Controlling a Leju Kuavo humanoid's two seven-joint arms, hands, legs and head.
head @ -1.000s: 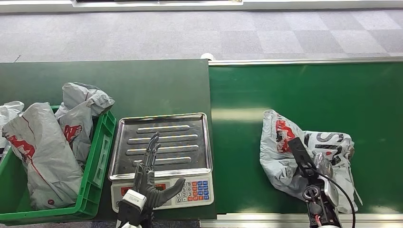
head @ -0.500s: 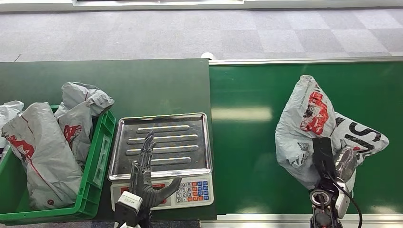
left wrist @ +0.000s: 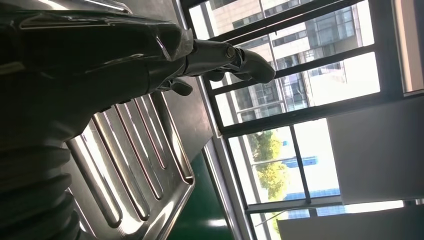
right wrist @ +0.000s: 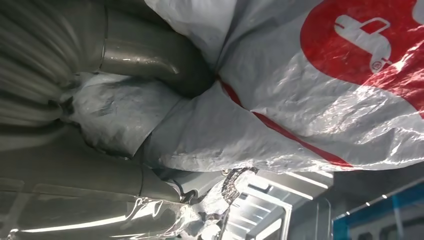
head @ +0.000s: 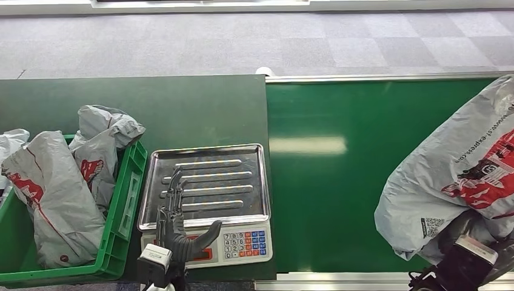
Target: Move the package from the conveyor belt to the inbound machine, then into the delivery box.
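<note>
Bags fill the green box at the bench's left edge, just beside the scale. Left hand hovers over the scale's front edge, fingers apart, holding nothing. At the belt's right edge the right hand grips the grey package, raised off the belt.

A crumpled grey plastic package with red print, lifted above the green conveyor belt, at its right end.
</note>
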